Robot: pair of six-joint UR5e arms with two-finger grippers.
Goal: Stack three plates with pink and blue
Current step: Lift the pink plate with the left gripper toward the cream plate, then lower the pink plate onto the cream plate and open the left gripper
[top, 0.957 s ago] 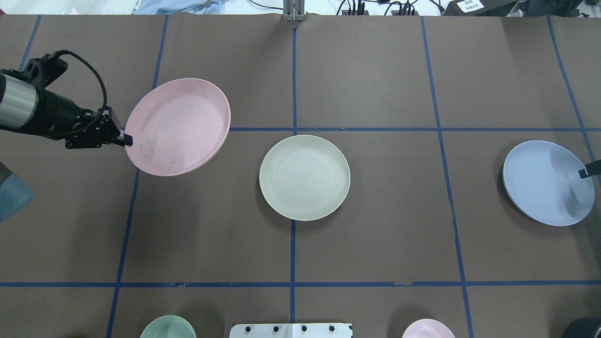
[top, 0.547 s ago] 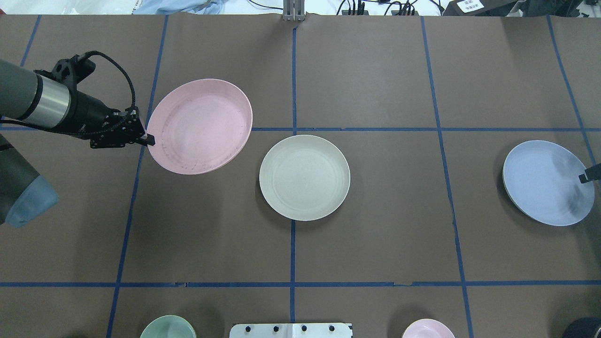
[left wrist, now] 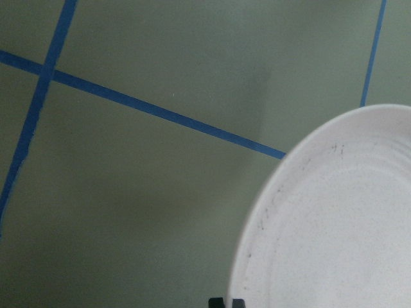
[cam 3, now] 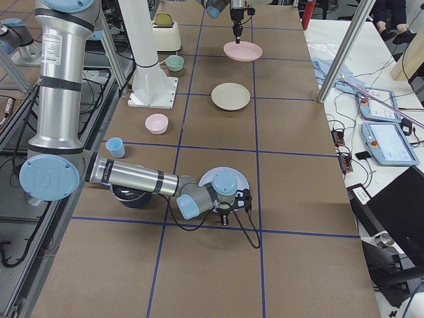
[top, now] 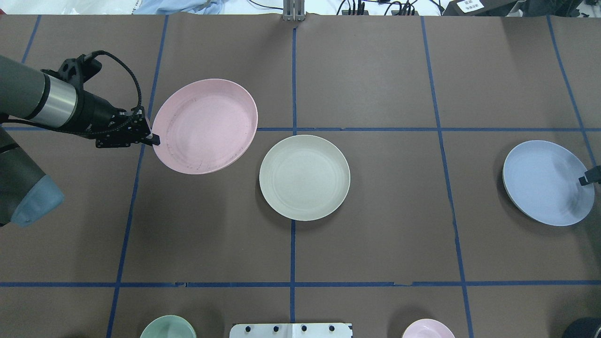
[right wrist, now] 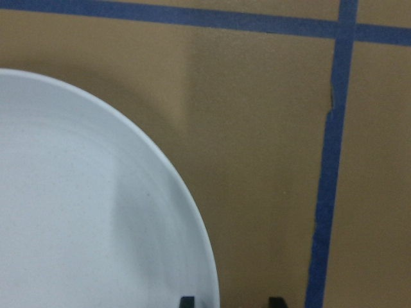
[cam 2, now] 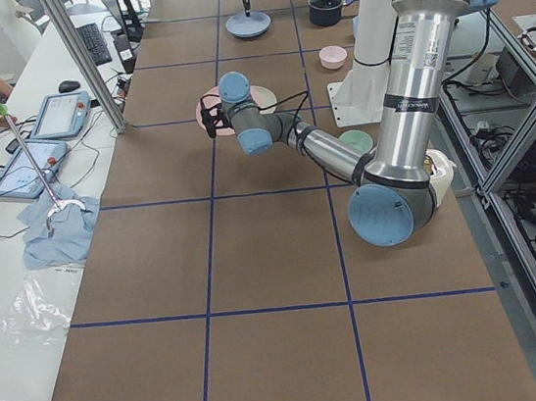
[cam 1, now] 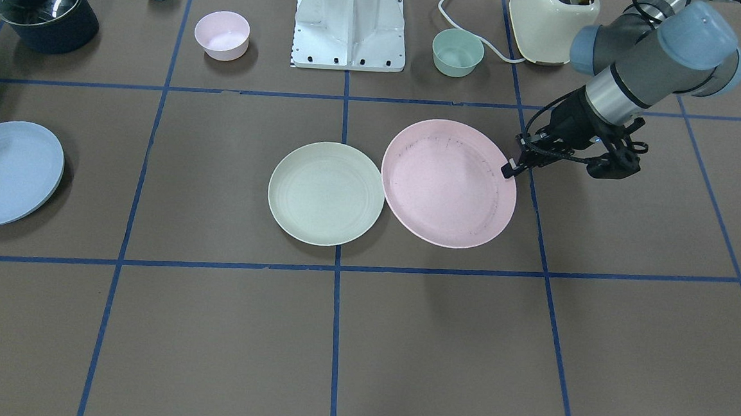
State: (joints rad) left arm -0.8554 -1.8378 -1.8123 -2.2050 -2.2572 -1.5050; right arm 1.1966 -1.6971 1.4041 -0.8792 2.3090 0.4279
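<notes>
- Nearest the robot's base [top: 291,330]: a green bowl [top: 168,327] and a small pink bowl [top: 428,328], well apart from the work and best left alone.
- In the middle, flat on the table [top: 375,244]: the cream plate [top: 304,177], bare, nothing stacked on it yet; most likely the bottom of the pile.
- Off to the right at about the same depth: the blue plate [top: 547,183], with the right gripper [top: 589,177] at its outer rim. By the wrist view, jaws closing in to either side of that rim, not pinching. Flat or slightly tipped: cannot tell.
- A little farther out, on the left: the pink plate [top: 205,126], nipped at its rim by the left gripper [top: 152,139], jaws drawn narrow on the edge. Raised off the table, judging by the shadow, and near the cream plate, not over it.
- Step in hand, by the look of it: carrying the pink plate across to the cream plate, with the blue plate second in line.
- Next, probably: slide inward to a rim-over-rim line-up, level out, lower into the cream plate, then let go; meanwhile close on the blue plate, and afterwards lift.
</notes>
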